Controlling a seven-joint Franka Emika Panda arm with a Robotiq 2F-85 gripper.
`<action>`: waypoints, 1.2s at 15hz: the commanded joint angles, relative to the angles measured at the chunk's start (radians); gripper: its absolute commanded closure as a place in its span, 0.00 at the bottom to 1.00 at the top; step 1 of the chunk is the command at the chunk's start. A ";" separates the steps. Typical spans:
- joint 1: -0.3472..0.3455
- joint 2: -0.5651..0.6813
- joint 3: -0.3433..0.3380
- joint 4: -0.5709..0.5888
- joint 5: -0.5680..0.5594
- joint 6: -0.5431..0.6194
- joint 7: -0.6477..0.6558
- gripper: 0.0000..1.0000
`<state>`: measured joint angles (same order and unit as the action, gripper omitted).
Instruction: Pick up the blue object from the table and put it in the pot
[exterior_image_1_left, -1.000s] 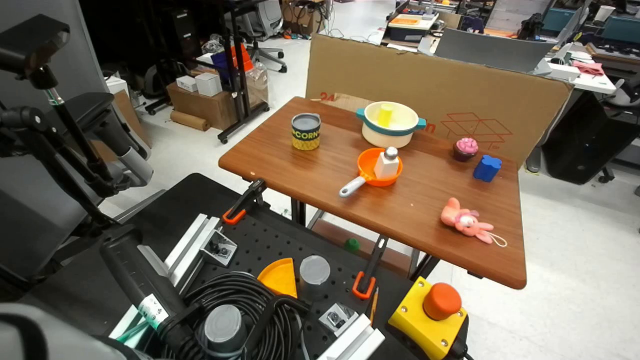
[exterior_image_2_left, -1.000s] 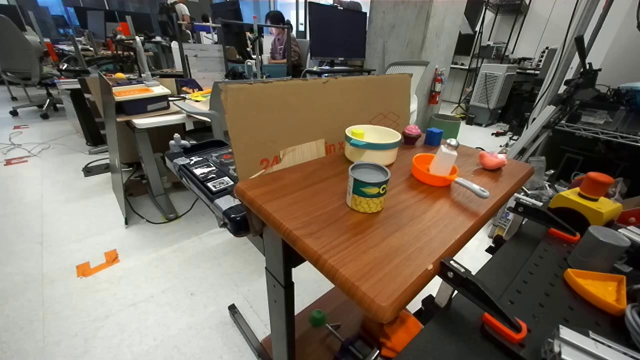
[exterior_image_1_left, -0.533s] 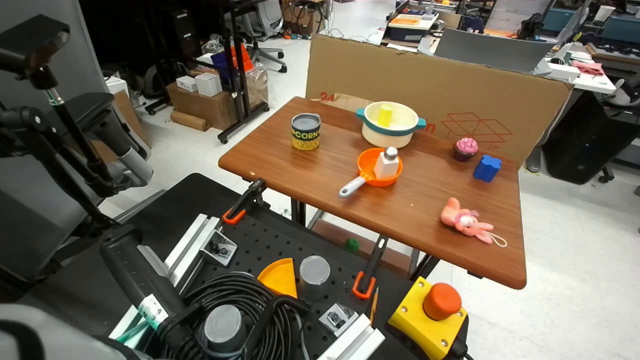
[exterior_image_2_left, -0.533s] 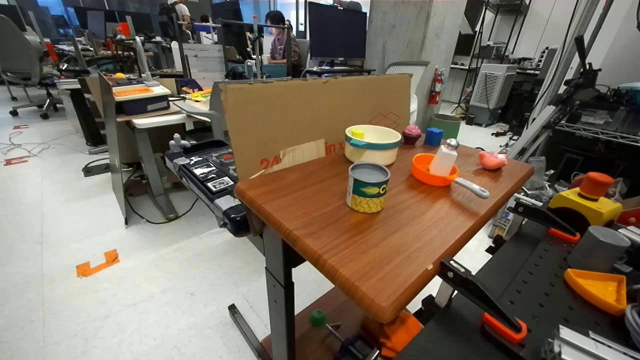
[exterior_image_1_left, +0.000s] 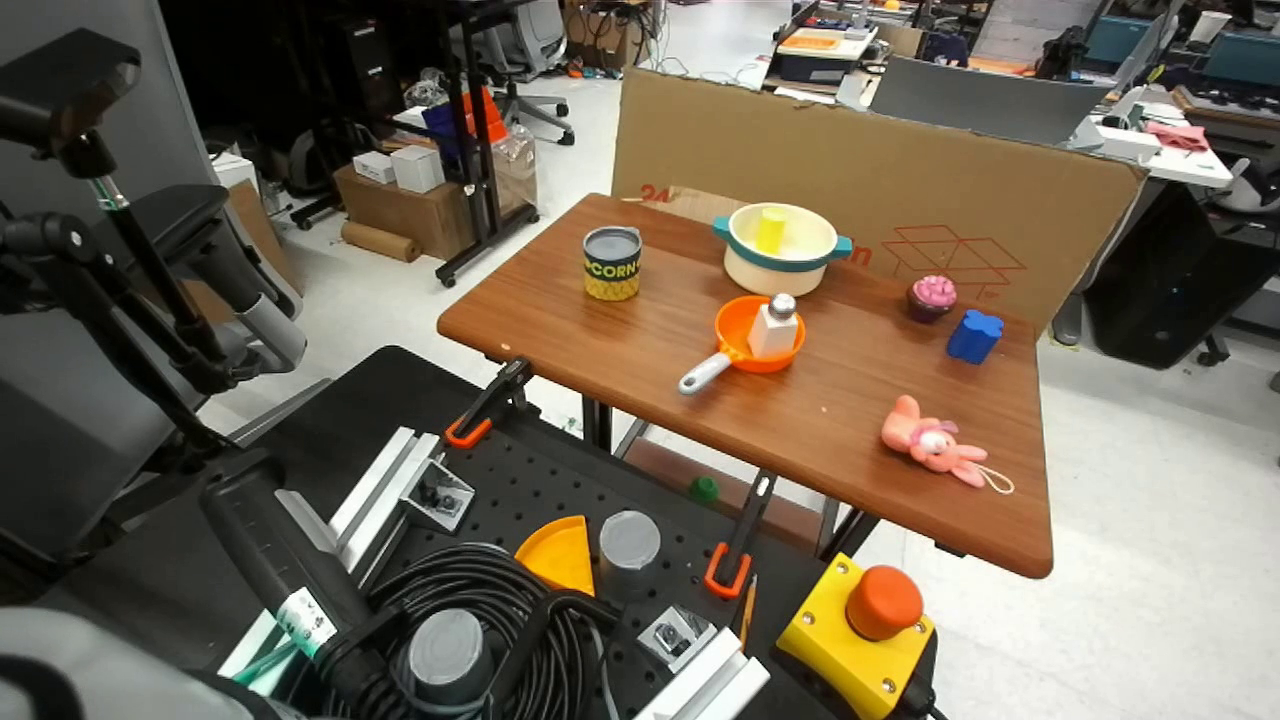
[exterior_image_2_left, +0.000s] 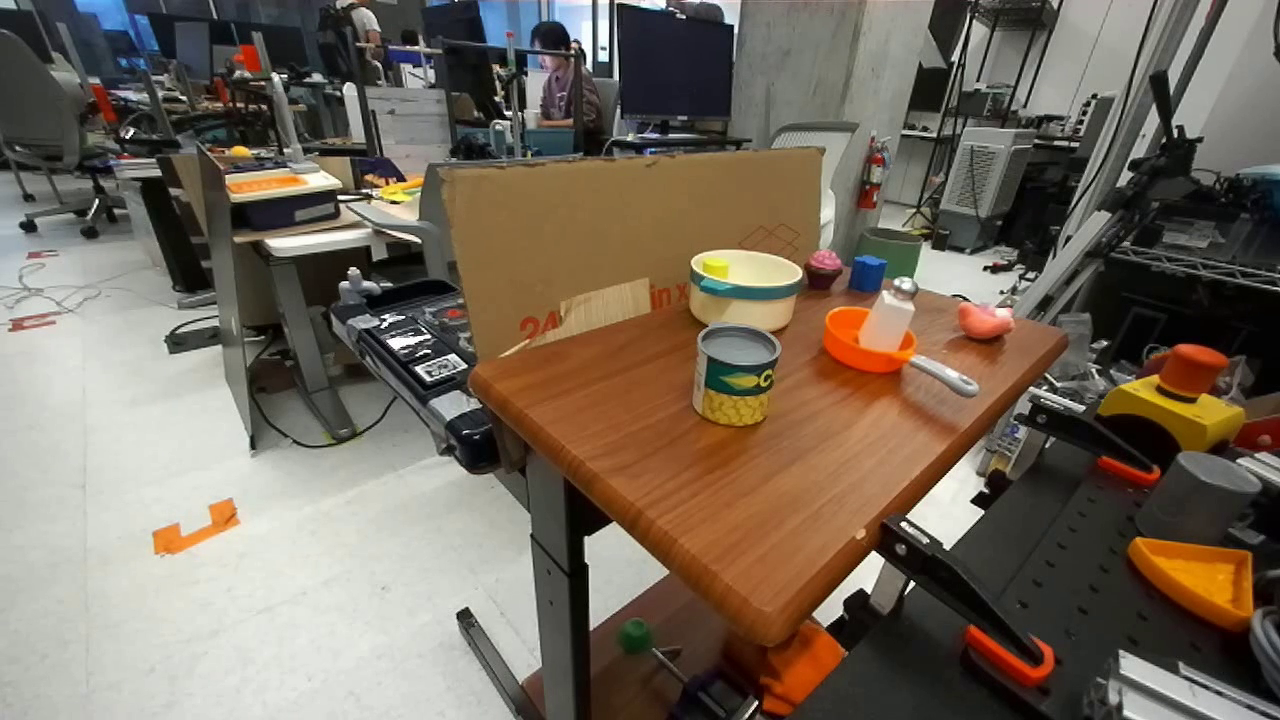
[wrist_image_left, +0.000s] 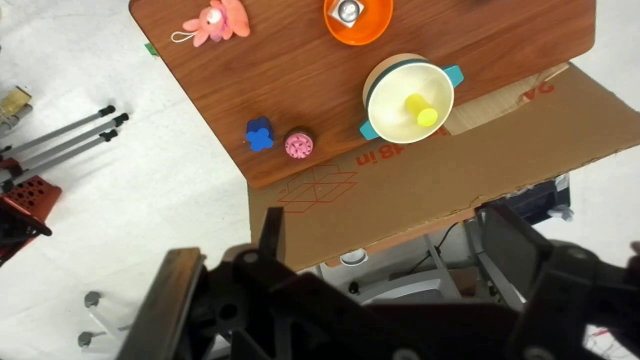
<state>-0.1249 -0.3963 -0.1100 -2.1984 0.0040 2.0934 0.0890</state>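
- Step in hand, my read: approach to the pick. Grasp not made yet.
- My gripper (wrist_image_left: 385, 220): fingers (wrist_image_left: 271, 232) spread wide, holding nothing.
- Target: blue block (wrist_image_left: 260, 135), lobed, standing on the table (exterior_image_1_left: 850, 360) near its edge, just beside a pink-topped cupcake (exterior_image_1_left: 932, 299), apart from it.
- Goal: cream pot (exterior_image_1_left: 768, 280) with teal handles, by the cardboard panel (exterior_image_1_left: 760, 150). Yellow cylinder (wrist_image_left: 420, 109) inside.
- Next move: wrist view has the block outside the gap between my fingers, so shift over it first, then descend straddling it. Watch the cupcake: a finger could knock it.
- After that: lift over the pot's rim, release beside the cylinder.
- Diff vs earlier frames: none I can make out in both exterior views; block, pot, cupcake in the same spots. No earlier wrist frame, but I have moved; can't tell which way.
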 joint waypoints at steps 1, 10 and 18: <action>-0.025 0.101 -0.004 0.109 0.017 -0.018 0.082 0.00; -0.030 0.359 -0.019 0.366 0.046 -0.168 0.255 0.00; -0.056 0.499 -0.062 0.467 0.145 -0.337 0.114 0.00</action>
<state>-0.1604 0.0695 -0.1600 -1.7814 0.0903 1.8210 0.3097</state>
